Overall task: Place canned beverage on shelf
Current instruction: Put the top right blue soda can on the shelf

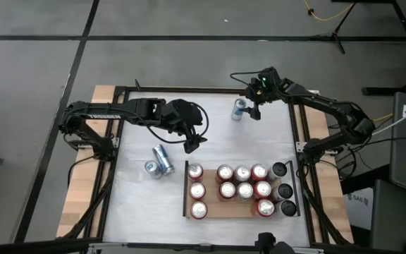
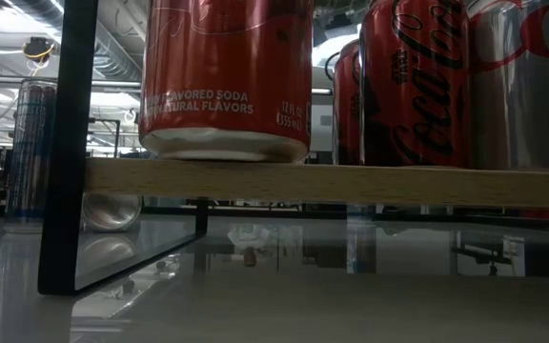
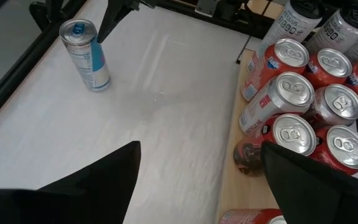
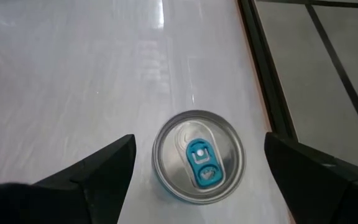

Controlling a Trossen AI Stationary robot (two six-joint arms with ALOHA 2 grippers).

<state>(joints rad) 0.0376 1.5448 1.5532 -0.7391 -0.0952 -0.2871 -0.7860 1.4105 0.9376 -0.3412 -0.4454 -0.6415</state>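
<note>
White surface (image 1: 210, 92) is mostly bare, right tool (image 4: 194, 177) spread wide directly over the upright slim silver-blue can (image 4: 198, 155), lined up to pinch it for the can-filled wooden shelf (image 1: 220, 210) well off, left tool (image 1: 191, 147) spread, waiting.

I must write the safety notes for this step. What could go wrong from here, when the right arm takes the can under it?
1. The right gripper, open, is above the upright slim can. A descent off centre could tip this tall, narrow can.
2. The shelf is already crowded with cans, so a carried can may knock its neighbours.
3. The open left gripper hangs near the shelf's free end; the arms could meet there.
</note>
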